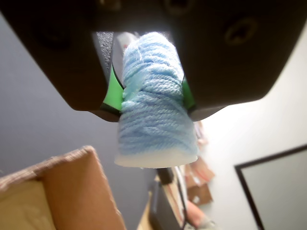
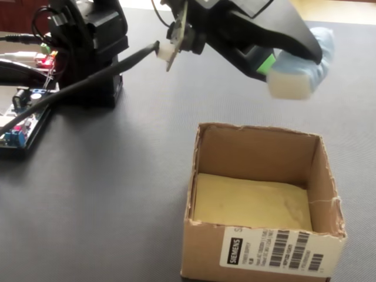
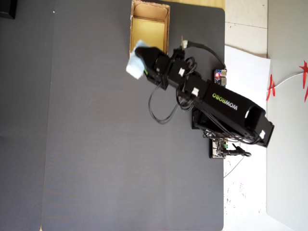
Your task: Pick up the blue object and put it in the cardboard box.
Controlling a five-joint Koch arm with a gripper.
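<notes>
While the small pale-blue ribbed soft lump [image 1: 156,103] is pinched between the green-lined jaws of the black gripper [image 1: 152,98], it is held clear of the dark grey mat [image 2: 117,176]. Relative to the tan rectangular cardboard box [image 2: 258,150] with the yellowish floor, the lump is seen in the fixed view raised above and behind the far wall, near the right corner. From overhead, the lump [image 3: 137,60] is shown at the box's [image 3: 150,7] lower-left corner. A white barcode label [image 2: 279,249] is carried on the box's near wall.
</notes>
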